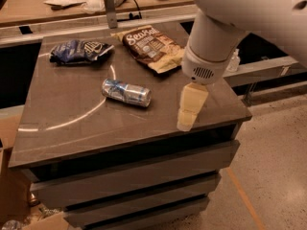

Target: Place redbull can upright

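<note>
The redbull can [125, 92], silver and blue, lies on its side near the middle of the grey cabinet top [72, 123], its long axis running left to right. My gripper [188, 113] hangs from the white arm over the right part of the top, to the right of the can and about a can's length away from it. It holds nothing that I can see.
A dark blue snack bag [79, 51] lies at the back left of the top and a brown and yellow chip bag [152, 47] at the back right. A cluttered wooden counter [29, 11] runs behind. The cabinet's right edge is just past the gripper. Cardboard boxes [12, 190] stand at the lower left.
</note>
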Available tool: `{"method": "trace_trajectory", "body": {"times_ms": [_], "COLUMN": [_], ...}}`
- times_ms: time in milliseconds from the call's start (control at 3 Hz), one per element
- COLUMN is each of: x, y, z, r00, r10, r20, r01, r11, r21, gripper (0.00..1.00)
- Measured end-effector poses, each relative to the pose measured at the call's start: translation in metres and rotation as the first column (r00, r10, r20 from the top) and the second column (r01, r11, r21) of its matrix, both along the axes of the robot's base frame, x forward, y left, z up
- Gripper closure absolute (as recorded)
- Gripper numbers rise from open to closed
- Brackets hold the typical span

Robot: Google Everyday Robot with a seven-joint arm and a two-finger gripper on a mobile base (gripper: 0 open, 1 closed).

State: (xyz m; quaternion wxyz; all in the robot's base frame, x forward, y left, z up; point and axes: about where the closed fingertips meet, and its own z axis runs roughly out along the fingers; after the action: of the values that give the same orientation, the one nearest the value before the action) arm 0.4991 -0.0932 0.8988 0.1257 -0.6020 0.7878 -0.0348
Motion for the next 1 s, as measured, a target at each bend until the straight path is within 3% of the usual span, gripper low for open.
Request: {"method": "trace_trajectory", "body": {"times_ms": [667, 1000], "x": [0.035, 0.035], "y": [0.061, 0.061], "z": [-0.006, -0.006], "r00": [0.9999, 0.9999], "r10": [-0.002, -0.003], "r20": [0.012, 0.012], "r01": [0.001, 0.002], "r11": [0.997, 0.997], "r21": [0.072, 0.073], "gripper": [0.0, 0.0]}}
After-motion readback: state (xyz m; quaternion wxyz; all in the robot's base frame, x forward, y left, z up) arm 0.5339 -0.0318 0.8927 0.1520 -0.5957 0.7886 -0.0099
